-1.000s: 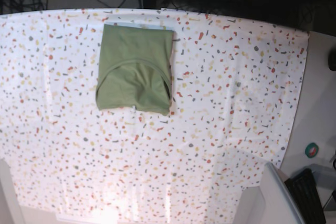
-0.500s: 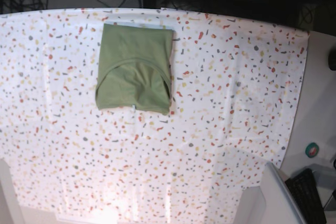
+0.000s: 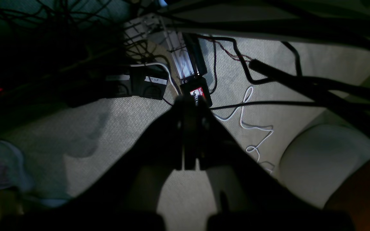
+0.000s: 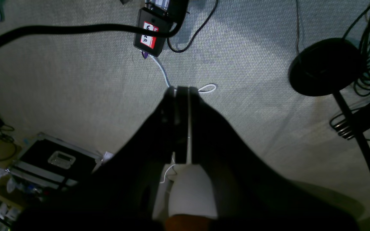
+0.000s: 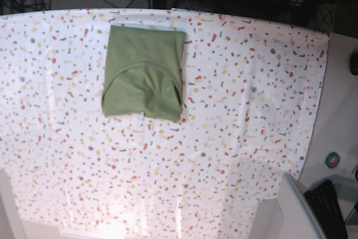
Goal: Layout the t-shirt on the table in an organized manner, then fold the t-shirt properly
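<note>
T-shirt [image 5: 143,74] folded on table [image 5: 235,110], end effectors off-table

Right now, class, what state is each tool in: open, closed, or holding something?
Left tool: closed, holding nothing, over the carpet.
Right tool: closed, holding nothing, over the carpet.

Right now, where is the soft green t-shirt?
In the base view, the folded olive-green cotton t-shirt lies on the confetti-speckled white table, left of the middle and close to the far edge.
</note>
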Robot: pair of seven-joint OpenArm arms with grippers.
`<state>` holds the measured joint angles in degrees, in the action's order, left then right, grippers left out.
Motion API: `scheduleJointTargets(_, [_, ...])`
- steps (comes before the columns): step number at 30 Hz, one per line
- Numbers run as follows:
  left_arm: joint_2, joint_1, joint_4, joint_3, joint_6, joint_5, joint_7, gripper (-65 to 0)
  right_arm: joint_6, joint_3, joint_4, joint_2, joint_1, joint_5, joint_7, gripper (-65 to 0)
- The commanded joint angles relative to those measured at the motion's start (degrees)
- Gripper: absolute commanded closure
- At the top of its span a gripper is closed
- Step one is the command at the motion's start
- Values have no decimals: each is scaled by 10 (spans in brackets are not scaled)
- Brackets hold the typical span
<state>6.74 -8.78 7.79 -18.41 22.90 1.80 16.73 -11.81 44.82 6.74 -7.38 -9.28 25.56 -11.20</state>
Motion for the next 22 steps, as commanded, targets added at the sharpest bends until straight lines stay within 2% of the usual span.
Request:
scheduleJointTargets(1, [2, -9, 0, -1, 6, 0, 1, 0, 2, -13, 0, -6, -3, 2, -2, 0])
scheduleJointTargets(5, [4, -9, -2, -1, 6, 0, 1, 0, 2, -81, 1, 2, -3, 2, -2, 0])
scheduleJointTargets(9, [4, -9, -3, 3, 5, 4, 1, 0, 2, -117, 1, 3, -3, 1, -10, 0])
scheduleJointTargets(13, [1, -9, 0, 5, 4, 5, 2, 0, 2, -124, 1, 3, -8, 0, -63, 0])
scheduleJointTargets(22, [-1, -9, 1, 5, 4, 6, 3, 0, 2, -120, 1, 2, -16, -1, -104, 0])
